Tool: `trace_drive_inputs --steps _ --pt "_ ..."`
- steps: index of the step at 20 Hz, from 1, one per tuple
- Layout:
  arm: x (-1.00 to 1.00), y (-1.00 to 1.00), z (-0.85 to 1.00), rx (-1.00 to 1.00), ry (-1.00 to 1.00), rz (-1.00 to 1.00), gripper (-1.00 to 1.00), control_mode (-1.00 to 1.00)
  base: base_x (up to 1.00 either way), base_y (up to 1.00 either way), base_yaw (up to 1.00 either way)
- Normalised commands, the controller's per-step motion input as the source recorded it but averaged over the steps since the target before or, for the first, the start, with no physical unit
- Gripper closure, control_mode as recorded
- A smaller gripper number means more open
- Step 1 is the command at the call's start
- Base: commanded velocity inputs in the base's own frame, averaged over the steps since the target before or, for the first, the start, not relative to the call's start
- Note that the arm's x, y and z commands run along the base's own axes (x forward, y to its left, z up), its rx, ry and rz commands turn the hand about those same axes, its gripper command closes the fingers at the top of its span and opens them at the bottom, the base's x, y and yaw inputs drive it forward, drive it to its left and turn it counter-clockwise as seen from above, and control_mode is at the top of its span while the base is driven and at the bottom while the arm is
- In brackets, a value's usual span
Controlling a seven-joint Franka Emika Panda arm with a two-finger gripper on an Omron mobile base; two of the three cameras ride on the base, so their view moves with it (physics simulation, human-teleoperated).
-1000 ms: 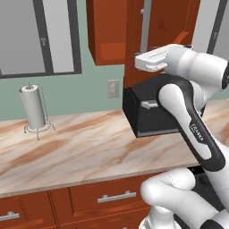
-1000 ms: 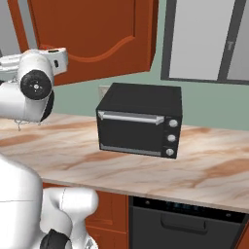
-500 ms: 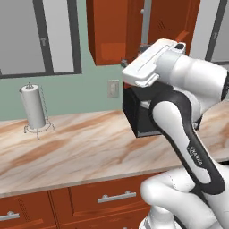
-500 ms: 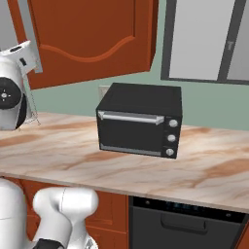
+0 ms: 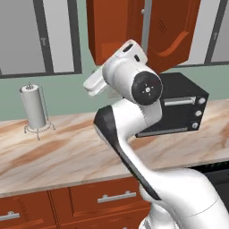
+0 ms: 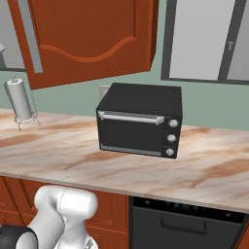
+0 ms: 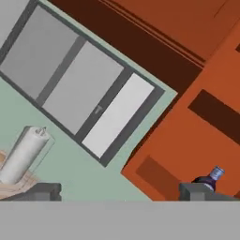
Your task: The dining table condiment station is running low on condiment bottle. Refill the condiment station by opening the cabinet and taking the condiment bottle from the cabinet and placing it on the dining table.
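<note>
Just beyond the gripper's (image 7: 119,192) right fingertip (image 7: 197,191), in the hand view, the top of the condiment bottle (image 7: 212,177) shows: a dark navy body with a pale bluish cap, standing inside the red-brown cabinet (image 7: 197,126). The two dark fingertips sit far apart at the bottom of that view, so the jaws are spread wide and hold nothing. The bottle is not between them; it lies off to the right side of the tool, partly hidden by that fingertip.

Ahead of the gripper and to its left is a row of grey-paned framed panels (image 7: 89,93) on a pale green wall. Lower left of the tool stands a white paper towel roll (image 7: 21,154) on a wire holder, resting on a marble counter (image 5: 67,152).

In the left base view, the white arm bends up from the lower right, and its hand (image 5: 96,82) is raised above the counter, pointing away toward the wall, left of the cabinet's open doors. A black toaster oven (image 5: 179,112) sits on the counter behind the arm's elbow. In the right base view the cabinet door (image 6: 87,39) hangs open above the oven, a vertical silver bar handle (image 6: 29,34) along its left side.
</note>
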Motion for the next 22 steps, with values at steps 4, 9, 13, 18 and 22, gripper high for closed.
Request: trace_drive_inputs --steps 4,9,13,18,22 --pt "0.86 0.00 -0.38 -0.22 0.24 -0.50 -1.00 -1.00 0.00 0.00 0.00" --pt "0.94 0.00 -0.30 -0.15 0.17 -0.40 -1.00 -1.00 0.00 0.00 0.00" --pt "0.92 -0.03 -0.24 -0.07 0.18 -0.19 -1.00 -1.00 0.00 0.00 0.00" --pt "0.58 -0.31 -0.21 -0.01 0.09 -0.04 -1.00 -1.00 0.00 0.00 0.00" --pt "0.09 -0.79 -0.22 0.00 0.01 0.00 -1.00 -1.00 0.00 0.00 0.00"
